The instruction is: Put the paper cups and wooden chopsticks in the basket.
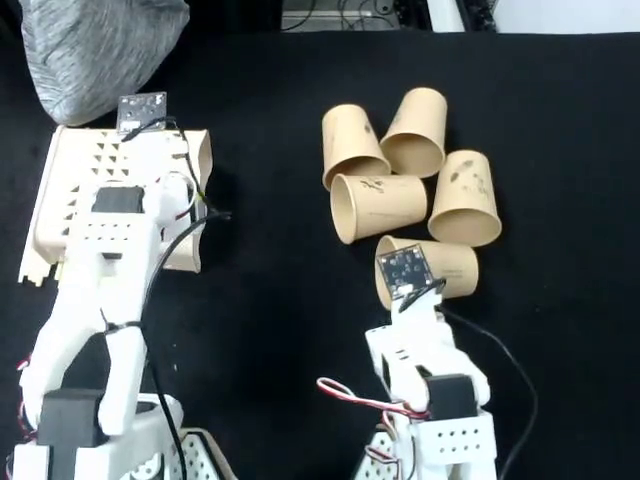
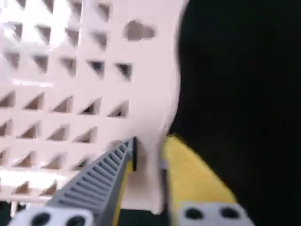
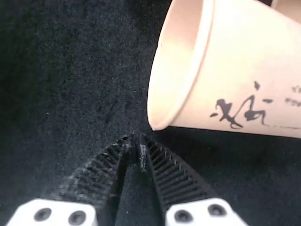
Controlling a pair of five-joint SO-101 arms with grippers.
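Observation:
Several paper cups (image 1: 410, 180) lie on their sides in a cluster on the black table, right of centre. The nearest cup (image 1: 450, 268) has its mouth toward my right gripper (image 3: 134, 139), which is shut on nothing just beside that cup's rim (image 3: 155, 94). The white lattice basket (image 1: 70, 190) sits at the far left. My left gripper (image 2: 149, 150) is closing on the basket's right wall (image 2: 155, 94), one finger inside and the yellow finger (image 2: 188, 169) outside. In the high view the left gripper (image 1: 195, 195) is at that wall.
A grey crumpled bag (image 1: 100, 45) lies behind the basket at the back left. Bare black cloth (image 1: 270, 250) separates the basket from the cups. Cables trail by the right arm's base (image 1: 350, 395).

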